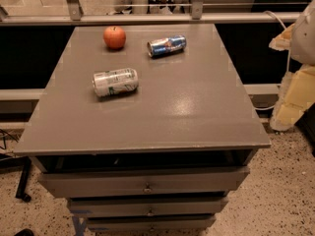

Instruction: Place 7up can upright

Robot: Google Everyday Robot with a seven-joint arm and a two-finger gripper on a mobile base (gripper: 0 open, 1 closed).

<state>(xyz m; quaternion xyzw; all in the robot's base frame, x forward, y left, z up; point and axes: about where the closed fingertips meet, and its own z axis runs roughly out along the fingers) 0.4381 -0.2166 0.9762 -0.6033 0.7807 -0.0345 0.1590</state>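
The 7up can (115,81) is silver-white with green markings. It lies on its side on the grey table top (187,107), left of the middle, with its silver top facing left. My gripper (291,98) is at the right edge of the view, beside the table's right side and off the table top. It is far to the right of the can and touches nothing on the table.
A blue can with red and white marks (167,45) lies on its side at the back of the table. A red apple (114,37) stands at the back left. Drawers (146,182) are below the front edge. A rail (147,18) runs behind the table.
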